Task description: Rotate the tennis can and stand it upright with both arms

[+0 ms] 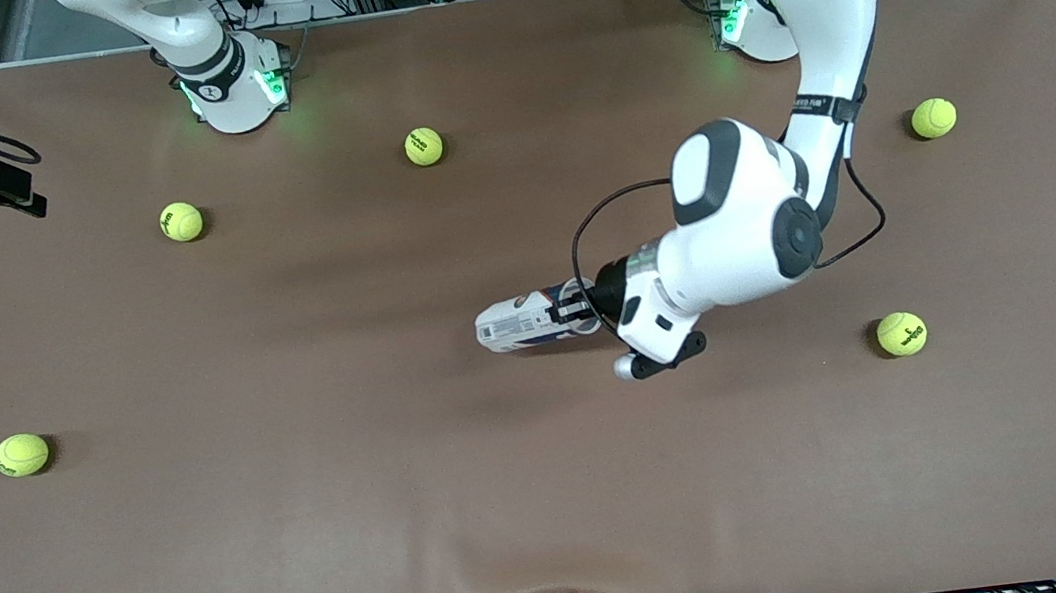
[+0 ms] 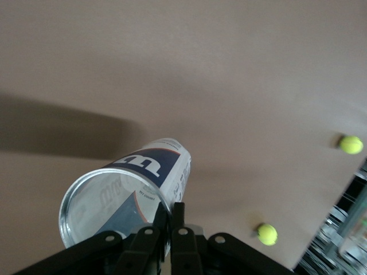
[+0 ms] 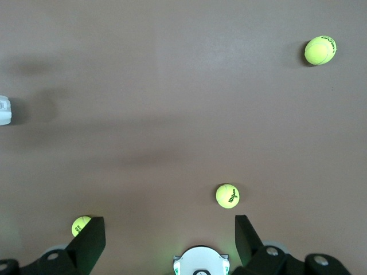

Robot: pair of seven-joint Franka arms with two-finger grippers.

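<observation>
I see five tennis balls (image 1: 424, 146) scattered well apart on the brown counter (image 1: 314, 524): three toward the right arm's end, two toward the left arm's end.

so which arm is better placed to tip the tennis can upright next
Left, probably. The left gripper is shut on the rim of the tennis can, which is held on its side in the air above mid-table. The right gripper hangs open, high near its own base, holding nothing.
</observation>
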